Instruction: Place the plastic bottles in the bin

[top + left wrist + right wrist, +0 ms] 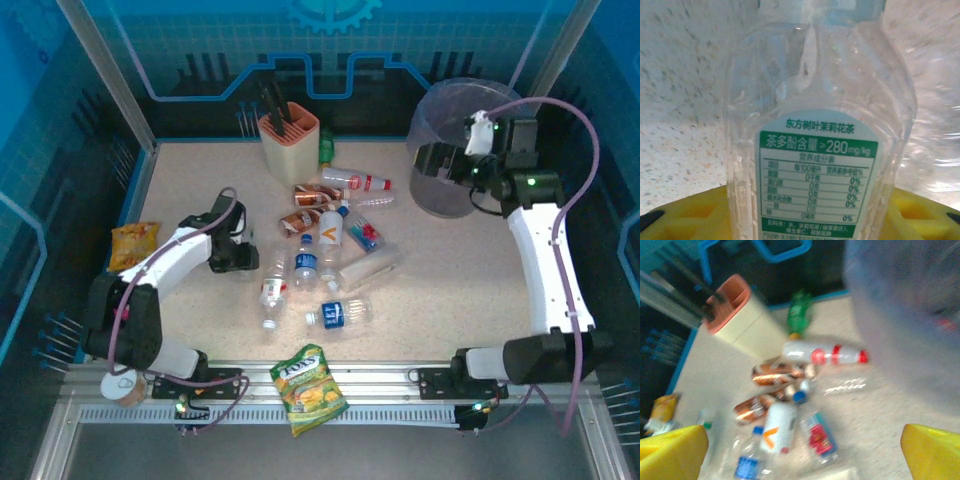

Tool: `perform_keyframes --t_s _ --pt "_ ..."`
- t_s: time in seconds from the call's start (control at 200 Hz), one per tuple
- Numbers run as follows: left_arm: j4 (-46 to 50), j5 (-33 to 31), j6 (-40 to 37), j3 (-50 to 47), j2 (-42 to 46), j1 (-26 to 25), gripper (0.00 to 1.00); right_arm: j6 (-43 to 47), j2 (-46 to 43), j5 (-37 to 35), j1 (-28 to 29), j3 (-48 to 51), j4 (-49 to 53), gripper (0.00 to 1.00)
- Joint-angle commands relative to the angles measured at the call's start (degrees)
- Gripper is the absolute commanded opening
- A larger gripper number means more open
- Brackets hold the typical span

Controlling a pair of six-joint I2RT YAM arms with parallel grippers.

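- Currently the left gripper (245, 260) sits low over the table (450, 285) at the left edge of the bottle pile. Its yellow fingers (685, 217) are pressed against both sides of a clear bottle (815, 150) with a green-and-white label.
- The other plastic bottles (330, 245) lie scattered on their sides mid-table, between the two arms.
- The right gripper (802, 457) hangs close beside the bin (440, 195), jaws spread wide with nothing between them.
- The bin stands at the far right of the table, apart from the pile.
- A peach utensil holder (288, 140) stands behind the bottles, and a green snack bag (308, 388) lies at the near edge.
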State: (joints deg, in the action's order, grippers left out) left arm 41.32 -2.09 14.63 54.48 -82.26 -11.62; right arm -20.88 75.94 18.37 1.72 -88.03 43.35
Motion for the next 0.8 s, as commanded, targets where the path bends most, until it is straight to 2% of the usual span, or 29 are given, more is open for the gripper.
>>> perform_keyframes --t_s 0.0,0.135,0.295,0.47,0.635,0.795 --pt "3.0 2.2 -2.5 5.9 4.9 -2.7 0.40 -3.6 -3.2 5.3 4.9 4.4 -3.6 1.00" --pt "0.6 6.1 -0.4 9.5 7.0 -8.0 0.38 -8.0 -4.4 5.9 12.5 10.1 -9.9 1.00" --pt "-13.5 14.9 4.2 6.8 10.7 -14.6 0.30 -15.7 -4.4 7.6 19.0 16.9 -21.9 0.98" --pt "-25.3 20.9 9.0 3.0 13.0 -17.1 0.22 -20.6 -0.8 8.3 25.8 20.0 -30.6 0.94" --pt "-27.0 21.9 9.5 1.6 12.8 -18.8 0.22 -20.8 4.3 8.4 29.3 17.9 -32.6 0.88" --pt "-27.0 22.9 9.4 0.9 12.9 -19.7 0.22 -20.4 7.9 6.9 30.1 16.0 -33.0 0.76"
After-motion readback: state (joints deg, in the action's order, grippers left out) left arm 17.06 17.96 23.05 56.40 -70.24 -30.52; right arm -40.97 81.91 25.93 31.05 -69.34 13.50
